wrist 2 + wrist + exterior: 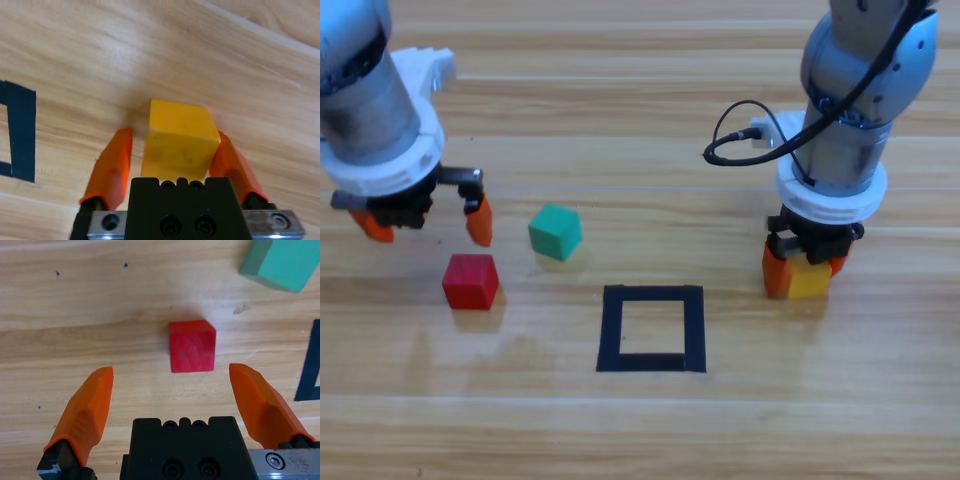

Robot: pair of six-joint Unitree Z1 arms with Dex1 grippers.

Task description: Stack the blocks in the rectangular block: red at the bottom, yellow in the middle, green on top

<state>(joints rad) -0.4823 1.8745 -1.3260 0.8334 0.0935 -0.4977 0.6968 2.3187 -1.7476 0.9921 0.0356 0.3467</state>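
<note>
Right claw [804, 272] open around yellow cube [810, 279] right of tape rectangle [652, 329]; left claw [425, 222] spread above red cube [471, 281]. Red must go first.

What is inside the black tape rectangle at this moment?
Only bare wood shows inside the rectangle. The red cube, the green cube and the yellow cube all lie outside it. Nothing covers its inside.
</note>
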